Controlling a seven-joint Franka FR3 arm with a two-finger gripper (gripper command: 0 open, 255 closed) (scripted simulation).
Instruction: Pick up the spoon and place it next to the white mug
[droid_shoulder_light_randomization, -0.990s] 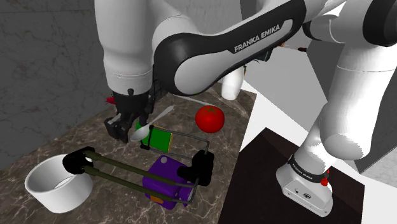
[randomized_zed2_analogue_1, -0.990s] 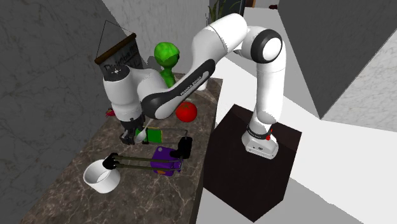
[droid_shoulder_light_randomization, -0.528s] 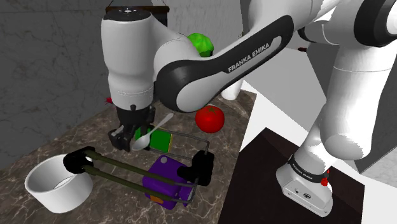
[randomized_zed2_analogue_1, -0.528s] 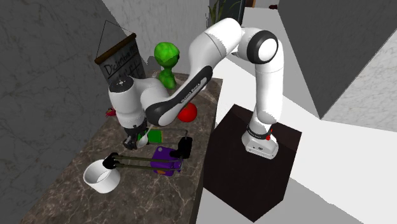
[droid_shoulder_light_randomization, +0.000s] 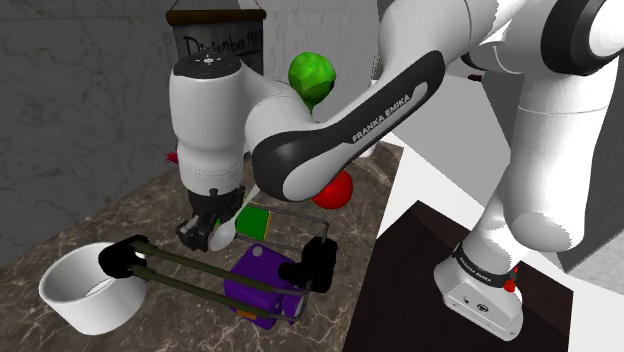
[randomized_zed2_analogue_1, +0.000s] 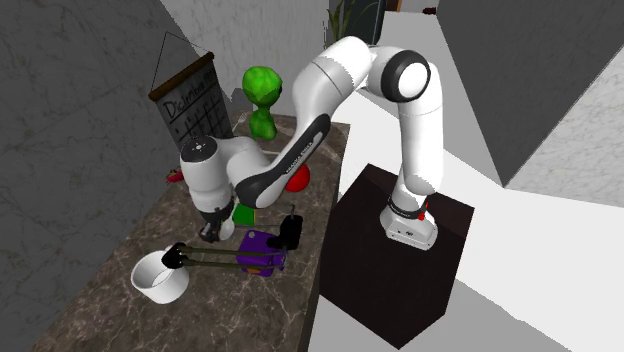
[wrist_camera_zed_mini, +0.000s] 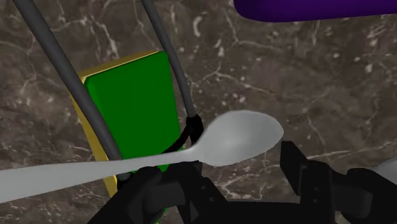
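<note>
Down toward the white mug (droid_shoulder_light_randomization: 88, 308), at the shoulder view's near left, goes the gripper (droid_shoulder_light_randomization: 203, 235), pinching the spoon (wrist_camera_zed_mini: 245, 135). Next, I think: lower it beside the mug.

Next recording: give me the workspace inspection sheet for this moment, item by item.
Surface: dark marble counter, crowded.
Job's things: grey spoon lifted off the counter in the fingers; white mug upright at the shoulder view's lower left.
Clutter: green box, purple object, red ball, long-rodded tool with black grips, green figure.
Grippers: gripper shut on the spoon, near the green box.
Cables: nothing seen.
Surroundings: chalkboard sign on a grey wall; black stand.
</note>
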